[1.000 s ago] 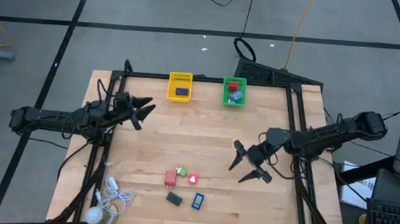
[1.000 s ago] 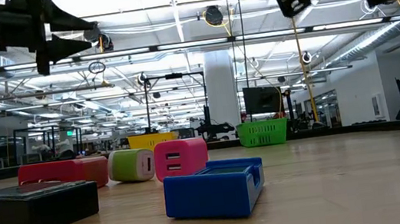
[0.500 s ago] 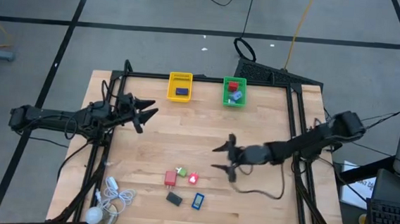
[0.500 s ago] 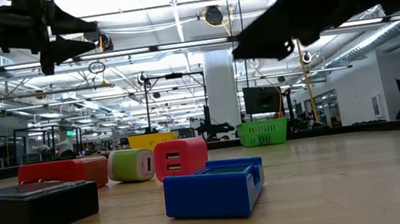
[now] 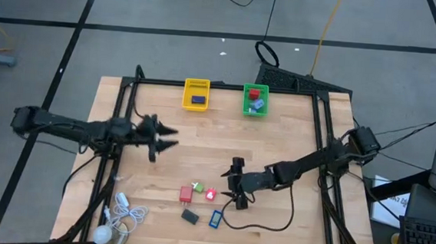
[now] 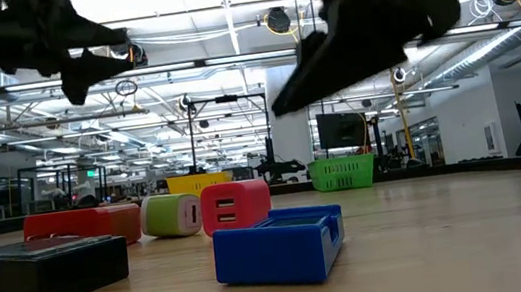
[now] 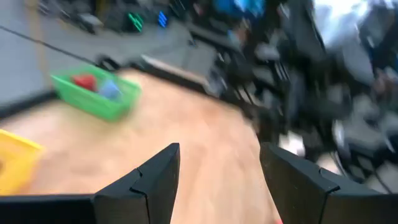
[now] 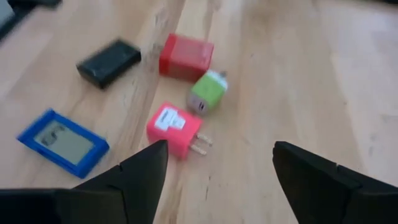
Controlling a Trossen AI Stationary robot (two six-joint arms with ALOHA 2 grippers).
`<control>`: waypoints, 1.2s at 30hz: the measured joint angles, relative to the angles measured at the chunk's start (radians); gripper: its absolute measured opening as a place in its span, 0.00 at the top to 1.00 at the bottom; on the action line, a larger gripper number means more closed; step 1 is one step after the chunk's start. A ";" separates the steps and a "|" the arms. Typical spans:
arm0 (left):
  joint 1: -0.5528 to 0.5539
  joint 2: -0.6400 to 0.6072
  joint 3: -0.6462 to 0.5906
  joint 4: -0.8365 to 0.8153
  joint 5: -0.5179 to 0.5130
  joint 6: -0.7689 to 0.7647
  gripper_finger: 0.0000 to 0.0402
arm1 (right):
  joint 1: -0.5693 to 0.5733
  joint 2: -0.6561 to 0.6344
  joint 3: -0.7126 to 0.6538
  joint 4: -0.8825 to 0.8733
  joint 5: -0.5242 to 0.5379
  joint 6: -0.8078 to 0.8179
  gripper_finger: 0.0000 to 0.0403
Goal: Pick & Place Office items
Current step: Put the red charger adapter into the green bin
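Several small office items lie on the table near its near edge: a red block (image 5: pixel 186 194), a green plug (image 5: pixel 197 187), a pink plug (image 5: pixel 211 193), a black piece (image 5: pixel 189 217) and a blue piece (image 5: pixel 216 219). In the right wrist view they show as red block (image 8: pixel 186 56), green plug (image 8: pixel 208 92), pink plug (image 8: pixel 173 130), black piece (image 8: pixel 108 63) and blue piece (image 8: pixel 62 143). My right gripper (image 5: pixel 236 184) is open, just right of them and above the table. My left gripper (image 5: pixel 165 138) is open, over the table's left part.
A yellow basket (image 5: pixel 196 93) holding a dark piece and a green basket (image 5: pixel 255 100) holding red and blue pieces stand at the far edge. A white coiled cable with a ball (image 5: pixel 115 219) lies at the near left corner. Bare wood spans the middle.
My right gripper has swept from the table's right side leftward and down toward the group of items, staying open. My left gripper has moved a little rightward and toward the near edge. The items have not moved.
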 joint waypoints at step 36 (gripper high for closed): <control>-0.504 0.962 0.484 -0.387 -0.146 -0.136 0.44 | -0.068 -0.429 -0.261 0.191 0.000 -0.103 0.31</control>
